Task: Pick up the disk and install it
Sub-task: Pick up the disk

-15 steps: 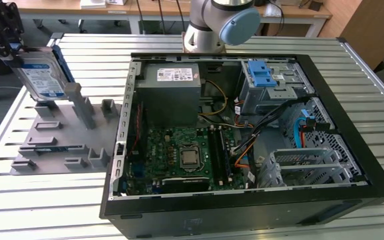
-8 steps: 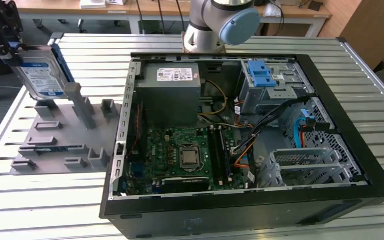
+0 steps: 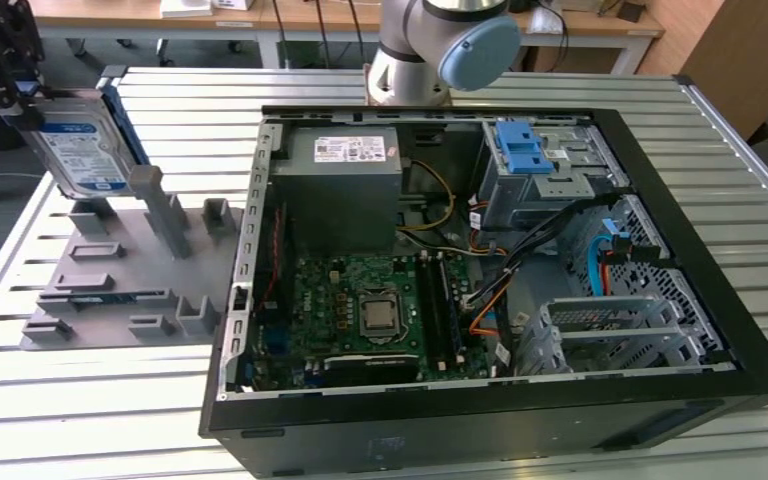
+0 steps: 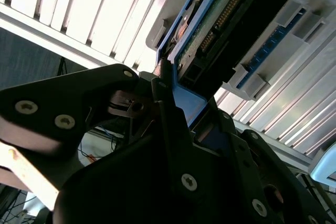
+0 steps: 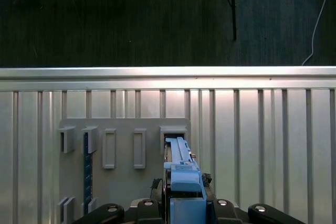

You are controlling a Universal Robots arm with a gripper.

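The claw (image 3: 21, 98) is clamped onto the disk (image 3: 84, 150) and grips it near its top end. In the second wrist view the black fingers (image 4: 167, 129) press on both sides of a blue rail (image 4: 185, 103) on the disk's edge.

The disk is a flat silver box. It has a blue and white label on its wide face and blue plastic strips along its thin edges. In the second wrist view its other face (image 4: 223, 11) shows a green board with a row of small gold pins. In the exterior view the disk stands on end, leaning a little, at the far corner on the exterior view's left.

The lower end of the disk is right over a grey stand (image 3: 117, 290) with many posts and slots. It cannot be told if the disk touches the stand. In the first wrist view the blue edge of the disk (image 5: 181, 171) lines up with one slot (image 5: 173, 130) in the stand.

The stand lies on a silver table (image 3: 91, 420) made of long metal slats. Beside the stand, on the exterior view's right, lies an open black computer case (image 3: 704, 400). Inside it are a grey power box (image 3: 344, 170), a green board (image 3: 357, 300) and a silver cage with a light-blue latch (image 3: 531, 150). The robot arm (image 3: 438, 50) stands behind the case.
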